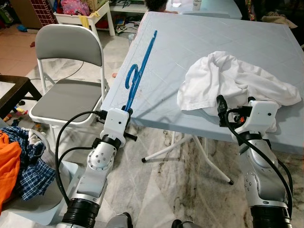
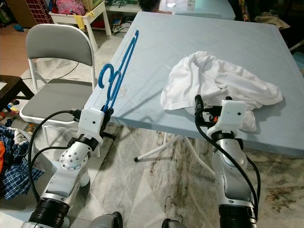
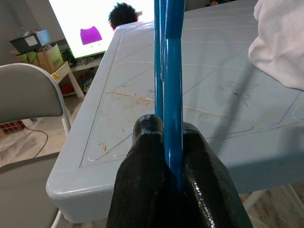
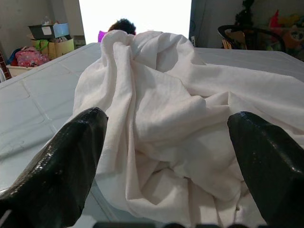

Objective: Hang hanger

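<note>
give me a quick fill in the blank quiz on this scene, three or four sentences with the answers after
1. The left gripper is shut on a ______ hanger.
2. The right gripper is open, its fingers on either side of a white ______.
3. Left of the table stands a folding ______ with a grey seat.
4. The hanger's far end lies over the ______.

Missing words: blue; cloth; chair; table

I see a blue plastic hanger (image 1: 137, 76), thin, tilted up edge-on, one end pinched in my left gripper (image 3: 172, 156), hook partway up, rest reaching away beyond the fingers.
</note>
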### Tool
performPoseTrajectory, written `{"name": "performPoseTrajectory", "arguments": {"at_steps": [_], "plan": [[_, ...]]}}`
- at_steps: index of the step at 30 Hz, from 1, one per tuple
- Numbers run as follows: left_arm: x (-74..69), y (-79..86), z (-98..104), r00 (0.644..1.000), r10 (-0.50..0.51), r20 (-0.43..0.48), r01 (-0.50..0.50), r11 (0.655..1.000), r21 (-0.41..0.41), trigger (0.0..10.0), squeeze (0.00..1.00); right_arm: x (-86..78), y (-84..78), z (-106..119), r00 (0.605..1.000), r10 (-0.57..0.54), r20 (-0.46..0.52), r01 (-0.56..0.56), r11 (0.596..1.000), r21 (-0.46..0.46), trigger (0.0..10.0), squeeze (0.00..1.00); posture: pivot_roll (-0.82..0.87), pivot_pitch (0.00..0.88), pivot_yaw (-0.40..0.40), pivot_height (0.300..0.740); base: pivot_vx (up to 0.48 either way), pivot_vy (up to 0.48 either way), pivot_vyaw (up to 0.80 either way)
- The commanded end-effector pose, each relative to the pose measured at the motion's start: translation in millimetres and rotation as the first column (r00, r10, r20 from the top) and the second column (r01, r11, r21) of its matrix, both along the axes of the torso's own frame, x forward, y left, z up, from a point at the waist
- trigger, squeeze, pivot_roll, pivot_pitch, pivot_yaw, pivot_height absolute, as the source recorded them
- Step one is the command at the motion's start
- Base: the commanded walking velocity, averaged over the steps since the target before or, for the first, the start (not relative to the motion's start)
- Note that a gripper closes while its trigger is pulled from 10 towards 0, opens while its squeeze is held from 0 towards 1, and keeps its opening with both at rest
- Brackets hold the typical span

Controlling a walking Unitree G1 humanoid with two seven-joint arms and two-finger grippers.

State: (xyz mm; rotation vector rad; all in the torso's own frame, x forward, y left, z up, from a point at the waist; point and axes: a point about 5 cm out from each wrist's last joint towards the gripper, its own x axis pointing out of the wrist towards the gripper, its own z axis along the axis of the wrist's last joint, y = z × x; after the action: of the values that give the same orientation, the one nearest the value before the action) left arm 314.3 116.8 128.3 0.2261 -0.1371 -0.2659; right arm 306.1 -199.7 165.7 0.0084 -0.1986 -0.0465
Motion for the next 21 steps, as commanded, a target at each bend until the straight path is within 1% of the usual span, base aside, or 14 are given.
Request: {"name": "performPoseTrajectory", "arguments": {"at_steps": [1, 9, 21], "plan": [[-0.9, -0.4, 2.6, 1.0, -0.007, 0.007, 0.007, 1.0, 0.005, 10.0, 0.0, 1.1, 0.2, 3.5, 1.0, -0.008, 0.007, 0.008, 1.0, 0.002, 10.0, 0.0, 0.06, 0.128, 0.012, 0.74, 0.0, 0.0, 0.0], [-2.6, -1.4, 2.0, 1.0, -0.02, -0.001, 0.02, 1.0, 0.009, 10.0, 0.0, 0.9, -1.2, 2.4, 1.0, -0.018, 0.001, 0.018, 1.0, -0.002, 10.0, 0.0, 0.06, 0.131, 0.017, 0.74, 0.0, 0.0, 0.0], [-2.7, -2.5, 0.9, 1.0, -0.029, -0.012, 0.029, 0.999, 0.017, 10.0, 0.0, -0.4, -4.1, 1.1, 0.999, -0.037, -0.002, 0.037, 0.999, 0.0, 10.0, 0.0, 0.05, 0.136, 0.02, 0.74, -0.266, 0.0, 0.0]]}}
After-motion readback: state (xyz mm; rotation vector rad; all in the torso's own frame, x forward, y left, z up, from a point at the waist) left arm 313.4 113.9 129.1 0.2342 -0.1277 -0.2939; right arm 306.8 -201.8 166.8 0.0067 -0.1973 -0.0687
